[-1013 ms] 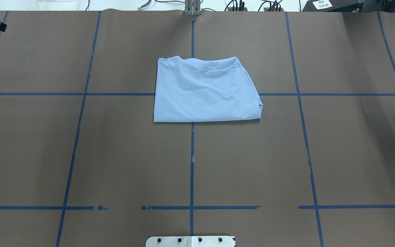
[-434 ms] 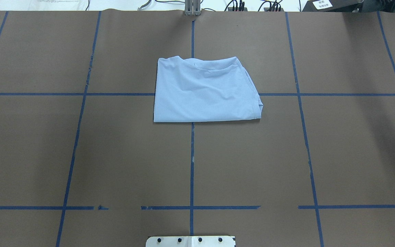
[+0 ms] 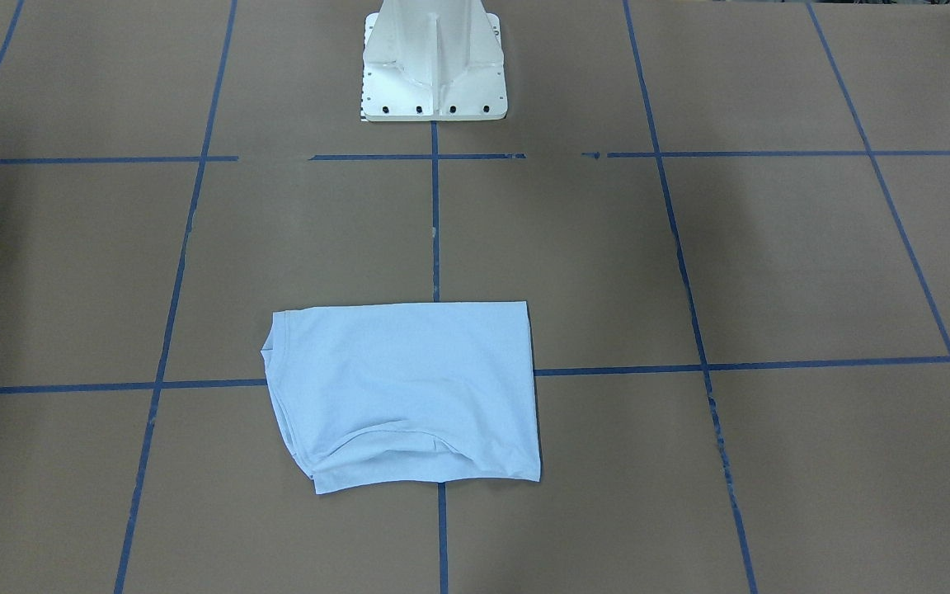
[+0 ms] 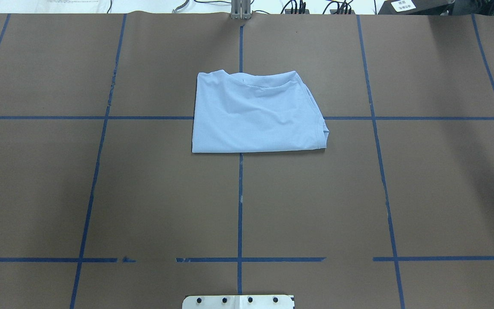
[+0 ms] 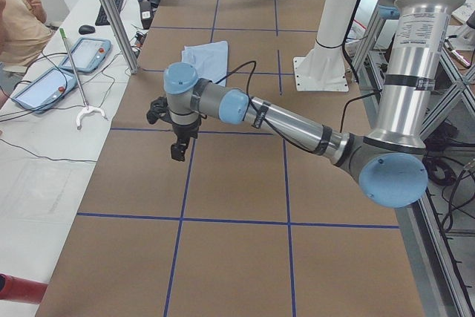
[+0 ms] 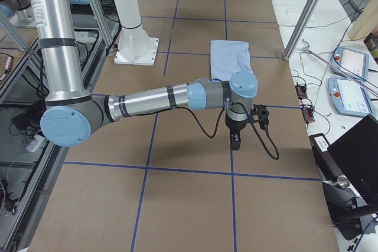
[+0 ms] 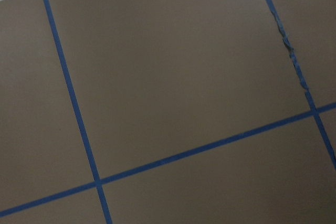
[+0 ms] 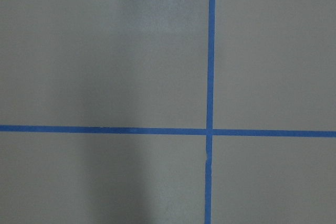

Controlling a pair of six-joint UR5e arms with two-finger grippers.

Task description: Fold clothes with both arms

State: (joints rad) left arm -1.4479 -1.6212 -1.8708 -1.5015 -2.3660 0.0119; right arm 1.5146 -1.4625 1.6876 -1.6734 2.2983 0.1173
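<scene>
Finding the shirt (image 4: 255, 116) folded flat on the desk (image 4: 144, 193), between and well apart from my left fingers (image 5: 178, 151) and right fingers (image 6: 235, 141); whether either pair is apart or together I cannot tell. Cloth judged light, limp, slip-prone: pinch its corners through all layers.
</scene>
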